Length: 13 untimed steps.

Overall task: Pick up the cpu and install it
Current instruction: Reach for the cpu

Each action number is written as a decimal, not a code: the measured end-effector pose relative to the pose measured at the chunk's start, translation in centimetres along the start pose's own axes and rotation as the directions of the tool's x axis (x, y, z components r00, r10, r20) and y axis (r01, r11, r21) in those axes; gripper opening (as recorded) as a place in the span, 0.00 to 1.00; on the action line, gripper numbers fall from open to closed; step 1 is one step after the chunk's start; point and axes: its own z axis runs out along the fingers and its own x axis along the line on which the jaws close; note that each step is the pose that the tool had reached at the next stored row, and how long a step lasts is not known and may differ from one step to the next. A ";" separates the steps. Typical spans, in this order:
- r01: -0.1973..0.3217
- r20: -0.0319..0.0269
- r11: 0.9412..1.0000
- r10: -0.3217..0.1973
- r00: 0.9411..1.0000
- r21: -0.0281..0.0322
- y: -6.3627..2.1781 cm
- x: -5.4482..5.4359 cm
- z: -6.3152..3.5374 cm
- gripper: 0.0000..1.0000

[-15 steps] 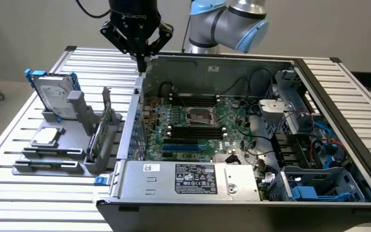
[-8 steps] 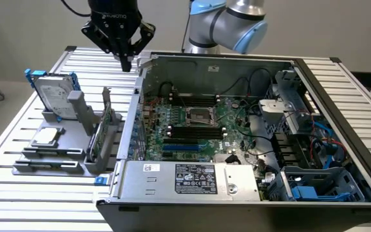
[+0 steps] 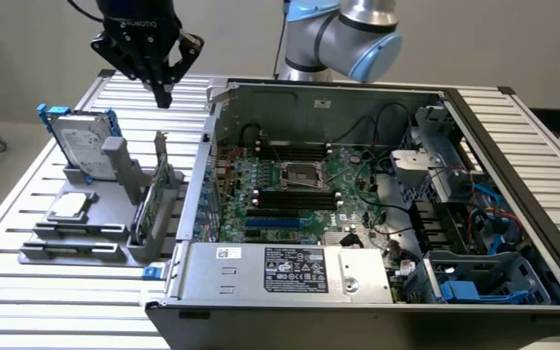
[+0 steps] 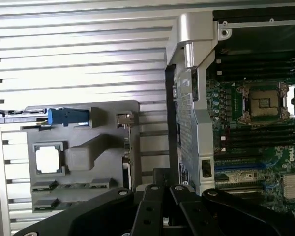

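Gripper (image 3: 163,93) pinched shut, empty, hanging above the slatted table (image 3: 56,299) between the hard drive (image 3: 81,142) and the PC case (image 3: 195,219) corner. cpu (image 3: 71,206) well below it, flat in the gray fixture (image 3: 76,251), silver lid up. Square, no long axis; edges parallel to the fixture's.

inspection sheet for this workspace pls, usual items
surface: slatted metal table, holding a grey fixture and an open computer case
job's things: cpu lies flat in the fixture; motherboard socket looks empty
clutter: hard drive upright in the fixture
grippers: gripper shut, holding nothing, above the table, apart from the cpu
cables: black, red and blue wires inside the case
surroundings: plain wall
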 end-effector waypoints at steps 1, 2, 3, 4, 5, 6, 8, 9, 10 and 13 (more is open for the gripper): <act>0.000 0.000 1.000 0.000 1.000 0.000 -0.03 0.5 0.00 0.11; 0.000 0.000 1.000 0.000 1.000 0.000 -0.06 0.9 0.01 0.11; 0.000 0.000 1.000 0.000 1.000 0.000 -0.09 1.4 0.00 0.11; 0.000 0.000 1.000 0.000 1.000 0.000 -0.12 1.8 0.00 0.11; 0.000 0.000 1.000 0.000 1.000 0.000 -0.15 2.3 0.00 0.11; 0.000 0.000 1.000 0.000 1.000 0.000 -0.18 2.7 0.00 0.11; 0.000 0.000 1.000 0.000 1.000 0.000 -0.24 3.6 0.00 0.11; 0.000 0.000 1.000 0.000 1.000 0.000 -0.27 4.1 0.00 0.11; 0.000 0.000 1.000 0.000 1.000 0.000 -0.30 4.5 0.00 0.11; 0.000 0.000 1.000 0.000 1.000 0.000 -0.39 5.9 0.00 0.11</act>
